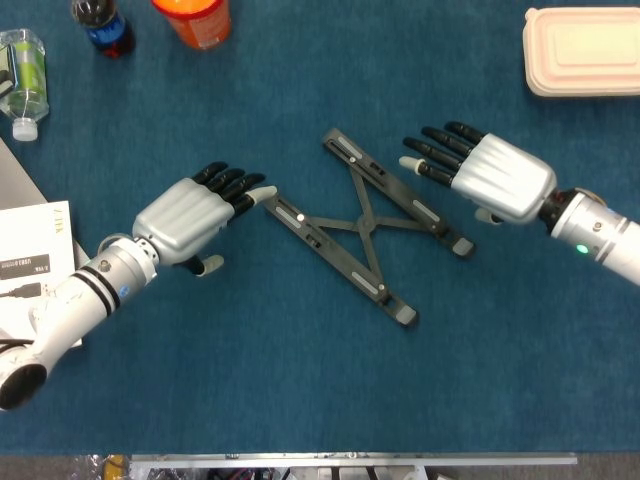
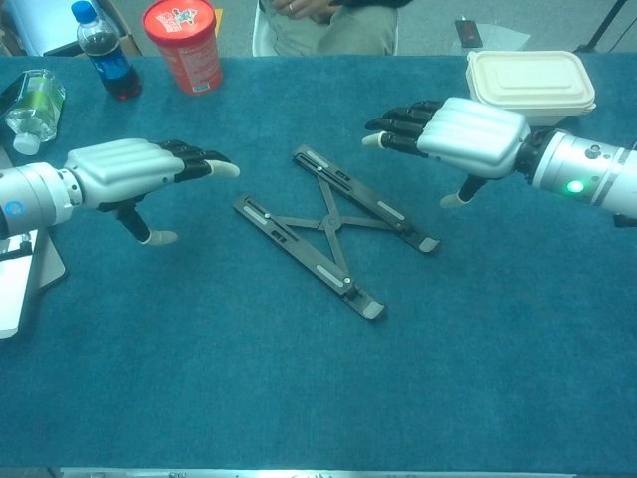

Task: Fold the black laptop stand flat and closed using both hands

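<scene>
The black laptop stand (image 1: pixel 362 226) (image 2: pixel 332 229) lies spread in an X on the blue table cover, its two bars crossed by thin links. My left hand (image 1: pixel 195 215) (image 2: pixel 129 173) hovers palm down just left of the stand's near-left bar end, fingers extended toward it and holding nothing. Whether its fingertips touch the bar I cannot tell. My right hand (image 1: pixel 480 175) (image 2: pixel 453 135) floats above and right of the far bar, fingers spread, empty.
A cream lidded box (image 1: pixel 581 50) (image 2: pixel 530 80) sits at the far right. A red canister (image 2: pixel 183 44), a cola bottle (image 2: pixel 105 64) and a lying clear bottle (image 2: pixel 34 98) stand at the far left. White booklet (image 1: pixel 30 255) lies at the left edge.
</scene>
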Tool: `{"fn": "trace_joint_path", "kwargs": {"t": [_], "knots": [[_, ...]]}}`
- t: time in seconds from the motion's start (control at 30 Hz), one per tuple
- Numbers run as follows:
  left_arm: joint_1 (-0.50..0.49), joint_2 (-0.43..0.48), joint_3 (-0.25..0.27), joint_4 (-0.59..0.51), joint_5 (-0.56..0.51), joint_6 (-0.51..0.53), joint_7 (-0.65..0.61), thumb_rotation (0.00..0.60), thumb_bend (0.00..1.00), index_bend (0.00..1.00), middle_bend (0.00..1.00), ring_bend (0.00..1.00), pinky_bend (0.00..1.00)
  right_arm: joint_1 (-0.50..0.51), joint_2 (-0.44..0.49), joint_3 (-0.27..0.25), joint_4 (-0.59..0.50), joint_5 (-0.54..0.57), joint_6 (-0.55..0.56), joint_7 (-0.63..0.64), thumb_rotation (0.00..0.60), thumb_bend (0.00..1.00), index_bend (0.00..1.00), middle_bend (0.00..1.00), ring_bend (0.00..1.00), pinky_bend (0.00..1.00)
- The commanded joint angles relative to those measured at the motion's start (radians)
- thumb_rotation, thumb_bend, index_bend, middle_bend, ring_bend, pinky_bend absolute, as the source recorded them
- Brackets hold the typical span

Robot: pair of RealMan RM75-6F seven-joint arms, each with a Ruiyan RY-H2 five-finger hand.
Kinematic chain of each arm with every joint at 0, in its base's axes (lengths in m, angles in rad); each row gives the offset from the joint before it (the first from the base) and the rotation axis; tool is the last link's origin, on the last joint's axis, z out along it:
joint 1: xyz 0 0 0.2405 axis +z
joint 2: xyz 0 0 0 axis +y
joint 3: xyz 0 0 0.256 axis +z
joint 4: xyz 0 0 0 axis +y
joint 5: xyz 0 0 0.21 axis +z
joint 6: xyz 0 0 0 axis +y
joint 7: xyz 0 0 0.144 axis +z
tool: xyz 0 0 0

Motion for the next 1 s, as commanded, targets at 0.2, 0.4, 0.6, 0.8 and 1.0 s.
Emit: {"fn": "trace_joint_path", "kwargs": {"t": [0.2, 0.4, 0.6, 0.8, 1.0], "knots": [[0.011, 0.07, -0.048, -0.052, -0.112, -0.043, -0.157, 0.6, 0.28, 0.0, 0.0, 0.0, 0.0, 0.008, -0.069, -0.024, 0.121, -0.027, 0.015, 0.033, 0.6, 0.0, 0.0, 0.02, 0.0, 0.16], [0.037, 0.123, -0.046, -0.076, -0.087, -0.018, -0.191, 0.6, 0.28, 0.0, 0.0, 0.0, 0.0, 0.009, -0.129, -0.041, 0.22, -0.042, 0.037, 0.075, 0.6, 0.0, 0.0, 0.01, 0.0, 0.16], [0.053, 0.167, -0.04, -0.094, -0.058, -0.02, -0.24, 0.6, 0.28, 0.0, 0.0, 0.0, 0.0, 0.01, -0.177, -0.061, 0.293, -0.056, 0.051, 0.103, 0.6, 0.0, 0.0, 0.0, 0.0, 0.13], [0.07, 0.192, -0.034, -0.095, -0.017, -0.011, -0.281, 0.6, 0.28, 0.0, 0.0, 0.0, 0.0, 0.012, -0.224, -0.073, 0.352, -0.063, 0.066, 0.126, 0.6, 0.0, 0.0, 0.0, 0.0, 0.1], [0.085, 0.208, -0.028, -0.088, 0.019, 0.0, -0.321, 0.6, 0.28, 0.0, 0.0, 0.0, 0.0, 0.011, -0.262, -0.086, 0.392, -0.073, 0.095, 0.15, 0.6, 0.0, 0.0, 0.0, 0.0, 0.08]]}}
